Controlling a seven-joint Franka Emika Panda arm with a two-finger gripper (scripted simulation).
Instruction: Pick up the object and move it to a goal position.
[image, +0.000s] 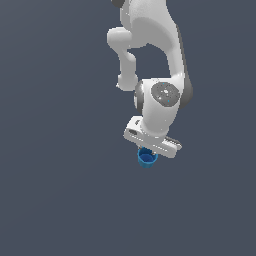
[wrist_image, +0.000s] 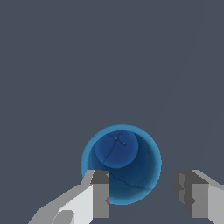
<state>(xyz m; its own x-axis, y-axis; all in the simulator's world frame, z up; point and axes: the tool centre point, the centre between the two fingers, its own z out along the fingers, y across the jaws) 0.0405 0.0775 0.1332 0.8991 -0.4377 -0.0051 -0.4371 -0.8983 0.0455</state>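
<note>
Pincer (wrist_image: 142, 194): wide open, holding nothing
Risk: one finger (wrist_image: 99, 192) above small blue tapered cup's (wrist_image: 127, 168) rim; could tip it

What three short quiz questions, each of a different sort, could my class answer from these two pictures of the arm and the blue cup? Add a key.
1. True or false: the gripper is shut on the blue cup.
2. Multiple choice: in the wrist view, the cup shows A) its open mouth and inside, B) its underside, C) only its side wall.
3. Fill in: in the exterior view, the cup sits just ___ the robot's hand.

Key
1. False. The fingers stand apart: one overlaps the cup's rim in the picture, and the other is clear of it.
2. A.
3. Below.
</note>
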